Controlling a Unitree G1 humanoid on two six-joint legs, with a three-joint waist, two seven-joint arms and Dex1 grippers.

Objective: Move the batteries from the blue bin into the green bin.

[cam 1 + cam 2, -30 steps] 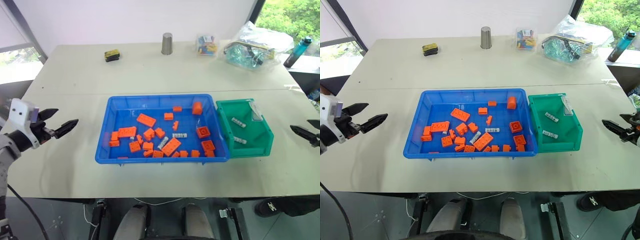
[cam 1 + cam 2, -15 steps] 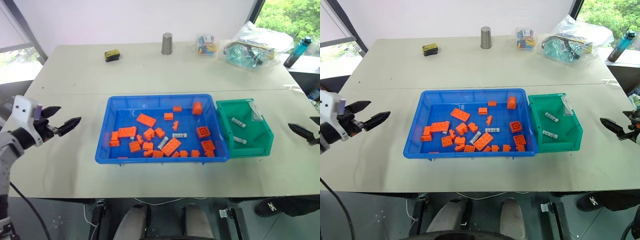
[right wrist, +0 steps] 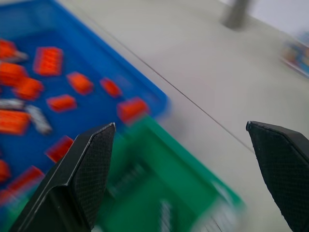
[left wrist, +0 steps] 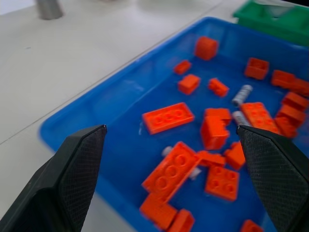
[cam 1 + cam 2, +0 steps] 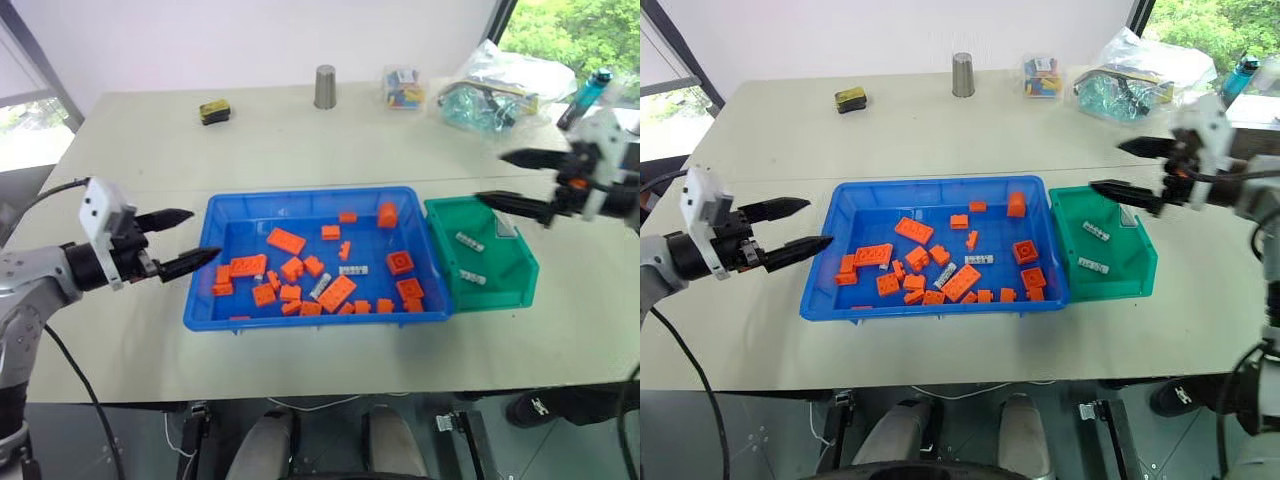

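The blue bin [image 5: 200, 290] sat on the table [image 5: 280, 140], the green bin [image 5: 515, 285] touching its right end. Among orange bricks [image 5: 286, 240] in the blue bin lay three batteries [image 5: 352, 270]; two more lay in the green bin. The left gripper [image 5: 183, 238] hung wide and empty over the blue bin's left rim. The right gripper [image 5: 507, 178] stood wide and empty above the green bin's far edge

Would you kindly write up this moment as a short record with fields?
source: large shallow bright blue plastic bin, holding orange toy bricks and silver-white batteries
target: smaller deep green plastic bin, with two batteries inside
left gripper: open, empty, at the blue bin's left rim
right gripper: open, empty, above the green bin
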